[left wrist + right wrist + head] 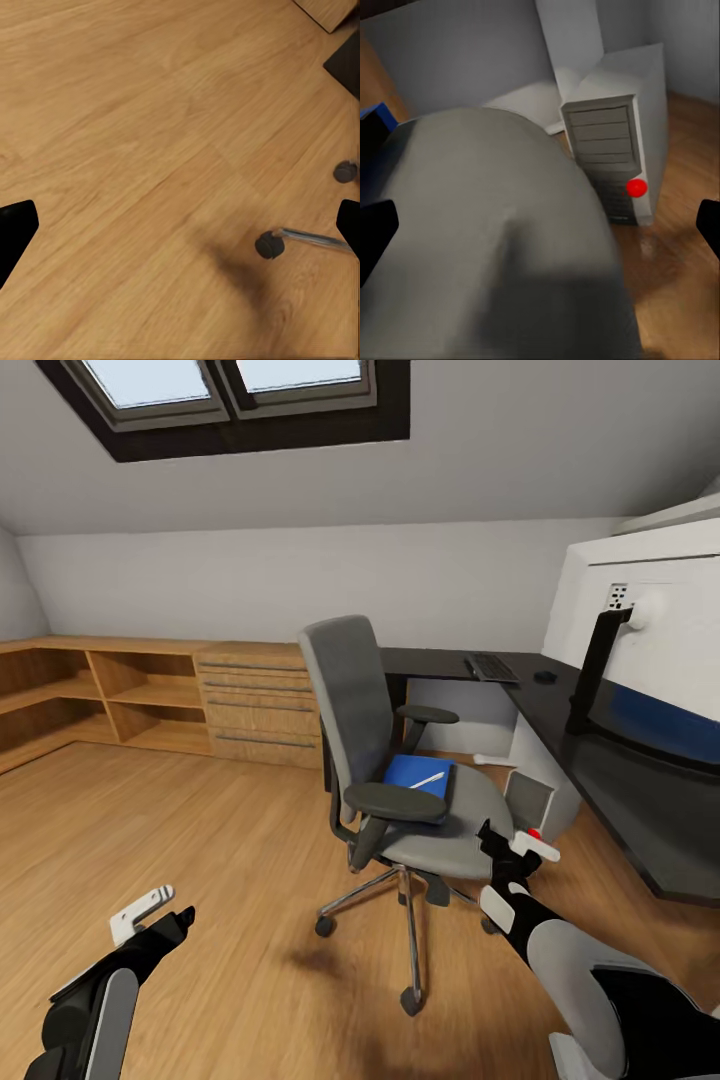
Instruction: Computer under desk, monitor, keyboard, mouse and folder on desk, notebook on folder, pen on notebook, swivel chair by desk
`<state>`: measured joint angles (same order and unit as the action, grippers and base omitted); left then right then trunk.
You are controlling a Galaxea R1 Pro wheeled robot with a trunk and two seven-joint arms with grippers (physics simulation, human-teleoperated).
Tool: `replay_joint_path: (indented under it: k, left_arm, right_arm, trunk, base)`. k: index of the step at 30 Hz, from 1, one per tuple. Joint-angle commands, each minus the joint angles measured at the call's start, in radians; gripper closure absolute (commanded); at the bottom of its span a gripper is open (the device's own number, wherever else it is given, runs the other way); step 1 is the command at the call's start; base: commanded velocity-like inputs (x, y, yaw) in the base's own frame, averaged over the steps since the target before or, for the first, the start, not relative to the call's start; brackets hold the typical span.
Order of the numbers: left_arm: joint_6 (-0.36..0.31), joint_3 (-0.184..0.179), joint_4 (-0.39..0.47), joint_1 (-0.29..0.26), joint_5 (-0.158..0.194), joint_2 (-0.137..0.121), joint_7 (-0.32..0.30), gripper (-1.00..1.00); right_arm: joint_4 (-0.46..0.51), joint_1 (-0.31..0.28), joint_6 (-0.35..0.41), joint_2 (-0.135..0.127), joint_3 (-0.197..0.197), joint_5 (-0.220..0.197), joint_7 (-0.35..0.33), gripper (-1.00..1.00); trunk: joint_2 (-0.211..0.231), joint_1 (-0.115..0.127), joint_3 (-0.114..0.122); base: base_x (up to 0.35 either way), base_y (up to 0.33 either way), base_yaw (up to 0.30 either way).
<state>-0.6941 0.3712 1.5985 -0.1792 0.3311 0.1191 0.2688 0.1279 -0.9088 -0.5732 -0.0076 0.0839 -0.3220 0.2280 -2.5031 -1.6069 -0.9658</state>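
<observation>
Looks like the folder step: the right tool (507,850), fingers spread wide and empty, hovers by the swivel chair (400,760) seat. The blue folder (415,775) lies there, pen (428,780) on top. Next it needs to reach further in. The left tool (160,920) is wide too.

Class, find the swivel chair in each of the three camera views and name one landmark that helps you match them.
Head view: swivel chair at centre, beside the desk.
Left wrist view: two casters and a chrome base leg.
Right wrist view: its grey seat up close.
Shared landmark: the wooden floor.
</observation>
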Motion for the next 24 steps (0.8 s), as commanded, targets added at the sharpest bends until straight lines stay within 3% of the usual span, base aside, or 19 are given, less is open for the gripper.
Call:
replay_joint_path:
  k: [1,9,16,24]
  left_arm:
    - [-0.004,0.002,0.001,-0.001,0.011,0.001,0.007,-1.0]
    - [-0.004,0.003,0.001,-0.001,0.012,0.002,0.006,-1.0]
    - [-0.003,-0.001,0.001,-0.001,0.012,0.002,-0.014,-1.0]
    - [-0.005,-0.005,0.006,-0.001,0.012,0.005,-0.03,-1.0]
  right_arm:
    - [-0.001,-0.001,-0.003,0.0,0.008,0.006,0.0,-1.0]
    - [-0.001,-0.001,-0.004,0.001,0.007,0.007,-0.001,-1.0]
    - [-0.003,-0.001,-0.001,0.003,0.004,0.009,-0.006,-1.0]
    - [0.001,-0.001,0.0,0.012,0.004,0.007,-0.005,-1.0]
  trunk:
    - [0.0,0.0,0.0]
    - [0.0,0.0,0.005]
    - [0.0,0.0,0.006]
    - [0.0,0.0,0.006]
  base:
    - [0.0,0.0,-0.233]
    - [0.0,0.072,-0.202]
    - [0.0,0.256,-0.034]
    - [0.0,0.039,-0.002]
